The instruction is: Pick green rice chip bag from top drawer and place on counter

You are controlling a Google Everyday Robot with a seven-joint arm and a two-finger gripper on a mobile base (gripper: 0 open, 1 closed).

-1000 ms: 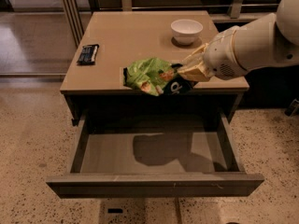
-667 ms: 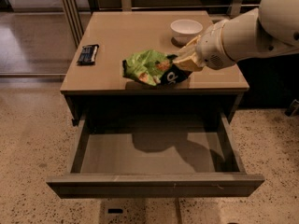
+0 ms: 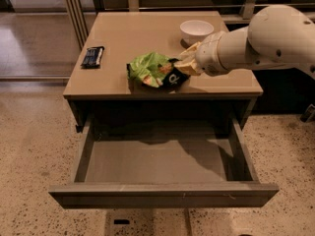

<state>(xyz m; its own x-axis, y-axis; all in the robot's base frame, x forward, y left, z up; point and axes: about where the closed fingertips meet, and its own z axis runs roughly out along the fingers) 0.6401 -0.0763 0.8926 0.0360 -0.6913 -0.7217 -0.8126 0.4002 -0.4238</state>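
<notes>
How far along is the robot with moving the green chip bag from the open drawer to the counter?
Done: the green rice chip bag is out of the open top drawer. In hand: the tool grips the bag's right end over the front of the counter, and the bag looks to be on or just above the surface. Left: let go of the bag and draw the arm back.
</notes>
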